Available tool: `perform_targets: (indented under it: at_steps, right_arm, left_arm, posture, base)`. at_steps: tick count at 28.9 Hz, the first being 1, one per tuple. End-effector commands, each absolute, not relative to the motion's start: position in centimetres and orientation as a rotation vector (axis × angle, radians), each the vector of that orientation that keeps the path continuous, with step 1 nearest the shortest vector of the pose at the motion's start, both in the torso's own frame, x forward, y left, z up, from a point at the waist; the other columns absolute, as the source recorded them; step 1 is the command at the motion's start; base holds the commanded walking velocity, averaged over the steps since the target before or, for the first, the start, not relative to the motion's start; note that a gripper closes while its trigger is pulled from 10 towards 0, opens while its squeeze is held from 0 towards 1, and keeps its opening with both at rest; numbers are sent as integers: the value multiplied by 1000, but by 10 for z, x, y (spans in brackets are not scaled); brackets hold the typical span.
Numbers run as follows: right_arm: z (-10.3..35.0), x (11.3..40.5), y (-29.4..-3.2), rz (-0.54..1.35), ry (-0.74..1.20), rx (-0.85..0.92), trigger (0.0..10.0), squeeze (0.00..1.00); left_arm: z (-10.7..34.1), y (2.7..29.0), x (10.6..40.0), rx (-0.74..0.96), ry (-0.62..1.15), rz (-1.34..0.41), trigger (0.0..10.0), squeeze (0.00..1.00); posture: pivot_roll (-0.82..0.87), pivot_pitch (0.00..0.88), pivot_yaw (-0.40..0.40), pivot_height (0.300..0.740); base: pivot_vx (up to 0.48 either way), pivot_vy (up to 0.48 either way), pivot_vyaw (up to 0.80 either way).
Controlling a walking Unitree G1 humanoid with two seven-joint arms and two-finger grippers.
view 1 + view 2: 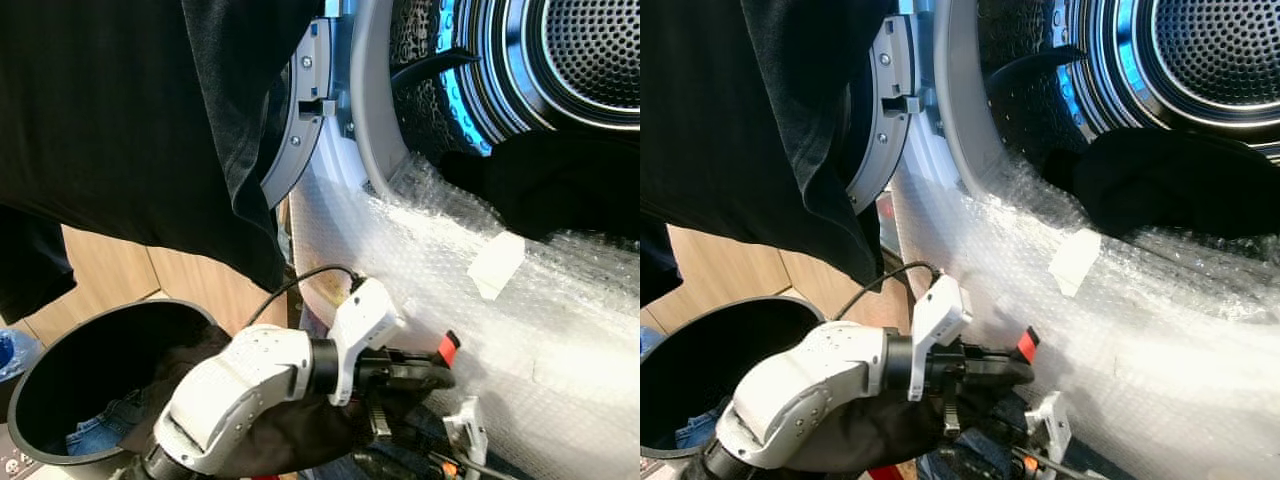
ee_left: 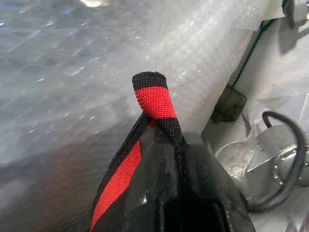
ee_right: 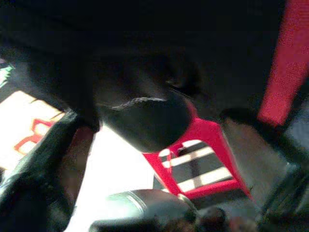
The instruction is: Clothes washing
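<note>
— One strap: my left gripper point(image 1: 440, 372) is clenched on a red-and-black strap point(image 2: 153, 99), low beside the bubble wrap point(image 1: 560, 330) on the washer front.

— And the clothes?

— A black garment point(image 1: 1180, 190) lies in the drum point(image 1: 560, 60) mouth; another hangs above the black bucket point(image 1: 60, 370). My right gripper's fingers I cannot tell.

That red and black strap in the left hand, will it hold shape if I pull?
Probably not: the strap folds over at the left hand, so it looks floppy. Its woven surface should grip rather than slip. It seems light.
</note>
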State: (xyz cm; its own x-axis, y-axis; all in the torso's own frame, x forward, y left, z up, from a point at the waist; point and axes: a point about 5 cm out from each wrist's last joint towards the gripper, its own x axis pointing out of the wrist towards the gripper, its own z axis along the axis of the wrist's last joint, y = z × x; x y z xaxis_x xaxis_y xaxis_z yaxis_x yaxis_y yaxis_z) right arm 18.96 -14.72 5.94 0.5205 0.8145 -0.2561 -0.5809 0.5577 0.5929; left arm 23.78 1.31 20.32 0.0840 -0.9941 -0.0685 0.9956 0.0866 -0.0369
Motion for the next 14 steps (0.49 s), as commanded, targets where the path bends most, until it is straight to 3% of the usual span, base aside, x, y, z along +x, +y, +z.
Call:
perform_targets:
  at_steps: [1, 2, 6, 14]
  right_arm:
    - [65, 185, -147, 859, 588, 474, 10000, 576]
    - [65, 185, -147, 857, 602, 483, 10000, 0]
    - [63, 187, -148, 830, 610, 504, 10000, 0]
    - [72, 188, -145, 827, 596, 727, 10000, 0]
  left_arm:
    - [207, 9, 237, 36, 61, -1496, 0, 0]
    - [207, 8, 237, 36, 59, -1497, 0, 0]
    - [209, 7, 238, 26, 46, -1489, 0, 0]
    - [209, 6, 235, 36, 42, -1508, 0, 0]
  posture:
    - [75, 0, -26, 740]
    - [75, 0, -26, 740]
    - [62, 0, -24, 740]
    - [63, 0, -23, 740]
  base:
    - [0, 0, 0]
    - [0, 0, 0]
    - [0, 0, 0]
    - [0, 0, 0]
